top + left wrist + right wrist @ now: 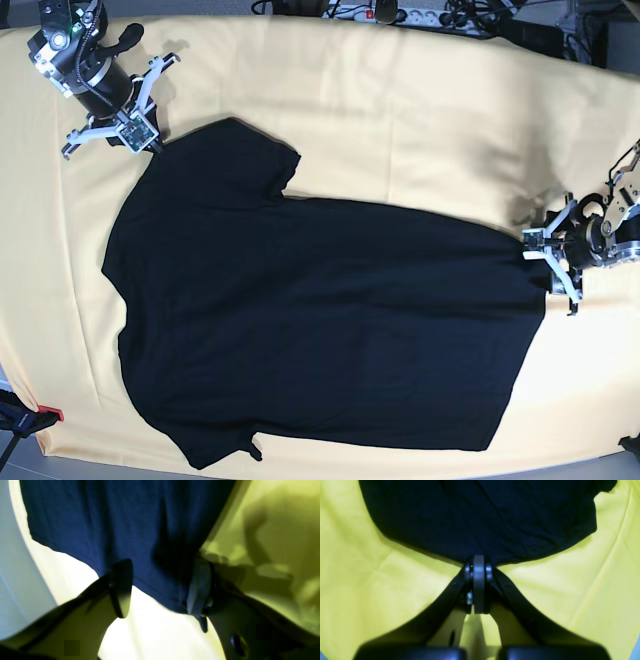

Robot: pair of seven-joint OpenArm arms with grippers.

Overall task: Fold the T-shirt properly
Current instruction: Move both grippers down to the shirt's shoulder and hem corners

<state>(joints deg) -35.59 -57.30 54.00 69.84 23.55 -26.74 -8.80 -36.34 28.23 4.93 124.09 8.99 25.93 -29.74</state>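
Note:
The black T-shirt (320,330) lies spread, plain side up, on the pale yellow tablecloth (400,120). My right gripper (148,142) is at the shirt's far left sleeve corner. In the right wrist view the gripper (478,563) is shut, its fingers pressed together on the edge of the T-shirt (480,517). My left gripper (548,265) is at the shirt's right hem corner. In the left wrist view the gripper (162,580) is open, its fingers (122,587) spread either side of the T-shirt's (112,522) hem.
A power strip with cables (400,12) lies along the table's back edge. A red clamp (50,412) sits at the front left corner. The table edge (30,562) is close beside the left gripper. The tablecloth shows wrinkles (607,580).

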